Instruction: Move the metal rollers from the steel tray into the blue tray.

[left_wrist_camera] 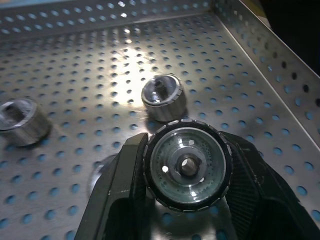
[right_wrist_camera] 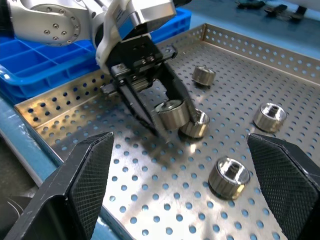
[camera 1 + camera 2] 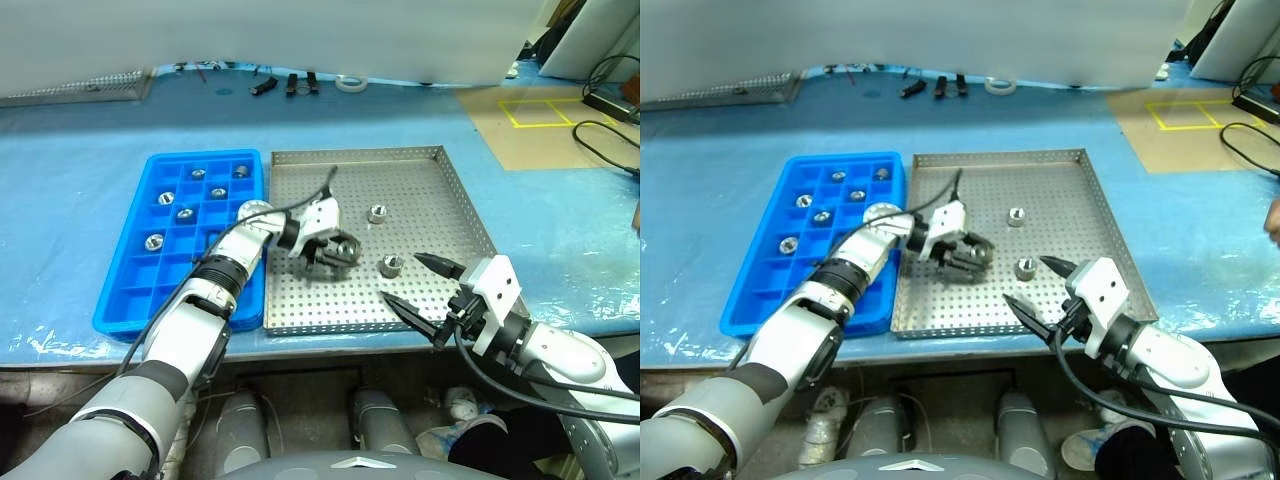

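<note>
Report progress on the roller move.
Done: six rollers sit in the blue tray. In hand: the left gripper is shut on one roller, just above the steel tray. Left: four loose rollers there, plus placing the held one. The right gripper is open, empty.

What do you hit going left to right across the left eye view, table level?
blue tray → left gripper, shut on a metal roller → loose roller on the steel tray → right gripper, open
</note>
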`<action>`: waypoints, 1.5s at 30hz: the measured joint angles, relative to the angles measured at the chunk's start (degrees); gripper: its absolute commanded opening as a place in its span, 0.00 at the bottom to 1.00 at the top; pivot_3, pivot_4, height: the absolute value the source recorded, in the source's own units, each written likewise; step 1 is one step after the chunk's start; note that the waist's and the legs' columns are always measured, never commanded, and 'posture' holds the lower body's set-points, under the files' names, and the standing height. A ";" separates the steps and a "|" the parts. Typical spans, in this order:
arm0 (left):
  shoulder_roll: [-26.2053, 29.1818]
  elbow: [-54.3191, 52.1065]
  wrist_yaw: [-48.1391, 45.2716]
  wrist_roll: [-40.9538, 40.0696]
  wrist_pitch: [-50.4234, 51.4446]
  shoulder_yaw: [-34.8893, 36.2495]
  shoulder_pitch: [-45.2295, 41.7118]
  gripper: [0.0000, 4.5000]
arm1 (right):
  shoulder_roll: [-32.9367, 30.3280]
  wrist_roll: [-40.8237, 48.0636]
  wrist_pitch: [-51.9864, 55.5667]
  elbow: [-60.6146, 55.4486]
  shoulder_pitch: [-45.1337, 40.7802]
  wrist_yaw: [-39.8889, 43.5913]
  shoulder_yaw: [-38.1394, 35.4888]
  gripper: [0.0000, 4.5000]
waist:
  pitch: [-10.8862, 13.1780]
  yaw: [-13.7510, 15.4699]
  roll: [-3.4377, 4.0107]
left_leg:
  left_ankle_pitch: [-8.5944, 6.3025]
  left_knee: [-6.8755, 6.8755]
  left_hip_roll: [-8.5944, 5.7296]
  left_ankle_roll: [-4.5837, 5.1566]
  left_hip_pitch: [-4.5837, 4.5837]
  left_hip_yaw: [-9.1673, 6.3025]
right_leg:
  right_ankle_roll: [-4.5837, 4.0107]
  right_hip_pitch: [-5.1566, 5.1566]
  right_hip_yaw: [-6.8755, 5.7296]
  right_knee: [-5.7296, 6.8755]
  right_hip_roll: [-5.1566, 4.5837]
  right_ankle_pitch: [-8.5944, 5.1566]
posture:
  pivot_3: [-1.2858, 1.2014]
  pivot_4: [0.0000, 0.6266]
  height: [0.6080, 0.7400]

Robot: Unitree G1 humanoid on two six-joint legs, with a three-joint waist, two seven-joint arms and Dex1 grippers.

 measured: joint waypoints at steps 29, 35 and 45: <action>16.59 -71.81 38.77 -11.69 37.05 29.15 56.85 0.39 | 10.65 -4.75 -15.88 46.63 -48.30 33.19 22.58 1.00 | 0.09 14.06 0.11 | 0.09 0.00 0.15 -0.17 -0.77 -0.67 | -0.15 -0.36 -0.70 0.15 -0.02 -0.08 | 0.70 0.24 1.00; 16.33 -71.89 40.84 -12.83 36.45 29.57 58.34 0.39 | 10.65 -4.96 -15.91 47.06 -48.31 34.26 22.58 1.00 | 0.09 15.68 0.11 | 0.20 -0.03 0.14 -0.35 -0.72 -0.90 | -0.15 -0.35 -0.71 0.25 0.04 -0.07 | 0.70 0.24 1.00; 16.54 -68.91 42.05 -13.63 36.04 28.61 55.74 0.96 | 10.61 -5.75 -15.90 47.00 -48.23 33.54 22.37 1.00 | 0.08 15.67 0.11 | 0.23 -0.02 0.13 -0.39 -0.73 -0.91 | -0.15 -0.37 -0.69 0.24 0.08 -0.07 | 0.68 0.24 1.00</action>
